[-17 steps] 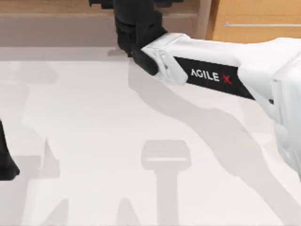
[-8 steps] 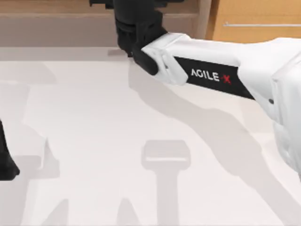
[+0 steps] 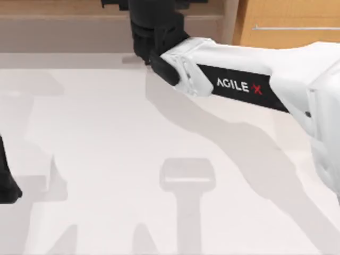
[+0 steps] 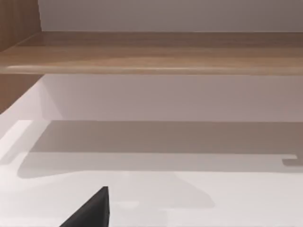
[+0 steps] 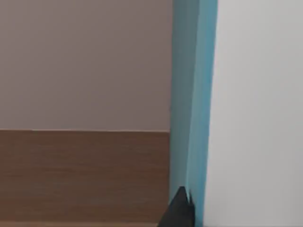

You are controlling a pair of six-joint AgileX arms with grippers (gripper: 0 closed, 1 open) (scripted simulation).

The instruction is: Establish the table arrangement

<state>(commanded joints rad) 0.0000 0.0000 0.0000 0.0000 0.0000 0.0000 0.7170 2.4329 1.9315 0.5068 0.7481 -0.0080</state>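
Honestly almost nothing moved since a second ago: my right arm (image 3: 239, 85) crept a hair toward the surface's right side, and the rest is right where it was. The right arm is stretched across the surface (image 3: 106, 138) to its far edge, with my right end effector (image 3: 153, 32) up against the brown shelf (image 3: 64, 24), next to the orange cabinet (image 3: 287, 21). In the right wrist view there's an upright slab with a light-blue edge (image 5: 189, 94) and a white face close beside a black bit of the end effector. I can't tell whether that end effector is apart, together or clamped on the slab. My left arm (image 3: 6, 180) is parked at the surface's left edge; the left end effector (image 4: 92, 210) hangs low over the white top facing the shelf, and I can't tell its state either. The surface itself is the big white matte top filling most of the top view. My guess is it's stiff, heavy and not something to grab at all; it's just where things get set down, and smooth enough that stuff could slide on it. The slab looks thin and rigid, so I'd pinch it across its narrow thickness.
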